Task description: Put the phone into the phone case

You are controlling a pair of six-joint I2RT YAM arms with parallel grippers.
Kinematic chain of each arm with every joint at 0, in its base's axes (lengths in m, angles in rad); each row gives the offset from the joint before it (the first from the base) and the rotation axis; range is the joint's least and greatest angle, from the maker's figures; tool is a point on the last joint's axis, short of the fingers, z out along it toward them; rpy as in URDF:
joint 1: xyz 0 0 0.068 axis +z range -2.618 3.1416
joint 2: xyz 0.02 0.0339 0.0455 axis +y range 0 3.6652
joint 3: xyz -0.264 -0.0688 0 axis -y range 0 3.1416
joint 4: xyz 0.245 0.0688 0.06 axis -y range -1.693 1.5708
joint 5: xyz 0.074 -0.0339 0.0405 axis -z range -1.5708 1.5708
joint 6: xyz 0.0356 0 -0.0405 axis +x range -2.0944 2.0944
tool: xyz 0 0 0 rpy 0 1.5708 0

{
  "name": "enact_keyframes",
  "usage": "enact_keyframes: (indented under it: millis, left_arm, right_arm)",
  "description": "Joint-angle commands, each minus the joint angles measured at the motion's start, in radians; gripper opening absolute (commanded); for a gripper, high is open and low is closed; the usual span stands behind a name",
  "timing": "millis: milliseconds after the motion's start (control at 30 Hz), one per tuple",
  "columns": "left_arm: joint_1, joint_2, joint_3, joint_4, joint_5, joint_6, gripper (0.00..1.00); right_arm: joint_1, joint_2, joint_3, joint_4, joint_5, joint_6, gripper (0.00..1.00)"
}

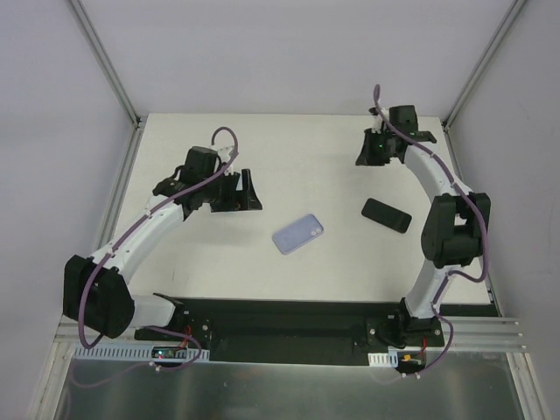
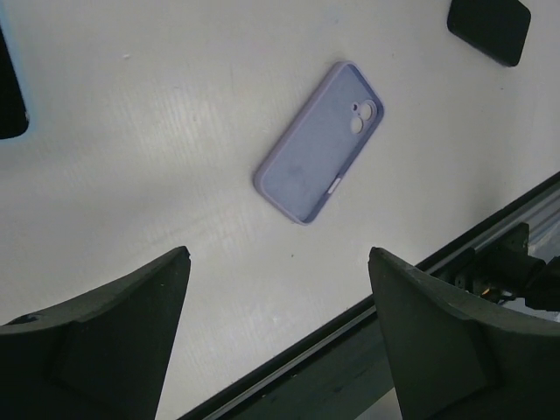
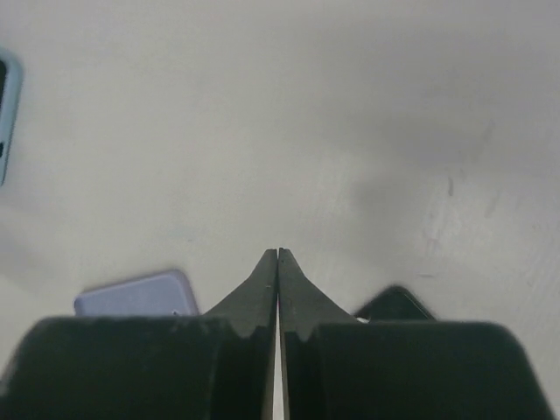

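The phone lies flat on the worktop, on the right arm's side, near the phone case but not touching it. The right jaws are closed on nothing and sit beyond the phone, toward the far edge. The phone's long axis runs diagonally, crosswise to that of the phone case. The left jaws stand wide open and empty, nearer the phone case. I judge the right arm better placed for the pick.

White arms, black joints, purple cables, black wedge-shaped fingers
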Motion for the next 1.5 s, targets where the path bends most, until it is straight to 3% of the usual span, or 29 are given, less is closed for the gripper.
enact_keyframes:
  millis: [0, 200, 333, 767, 1467]
  left_arm:
    - [-0.077, 0.065, 0.045, 0.098, 0.028, 0.028, 0.81]
    - [-0.168, 0.234, 0.104, 0.187, 0.028, 0.112, 0.76]
    - [-0.229, 0.343, 0.183, 0.187, -0.055, 0.209, 0.74]
    - [-0.285, 0.528, 0.24, 0.216, -0.041, 0.292, 0.7]
    - [-0.299, 0.493, 0.168, 0.251, -0.064, 0.22, 0.75]
  right_arm:
    - [-0.127, 0.097, 0.029, -0.125, 0.064, 0.386, 0.01]
    - [-0.161, 0.169, 0.072, -0.191, 0.268, 0.457, 0.02]
    - [-0.174, 0.203, 0.097, -0.24, 0.379, 0.454, 0.01]
    - [-0.205, 0.271, 0.068, -0.271, 0.368, 0.436, 0.01]
    - [-0.207, 0.24, -0.061, -0.199, 0.264, 0.384, 0.01]
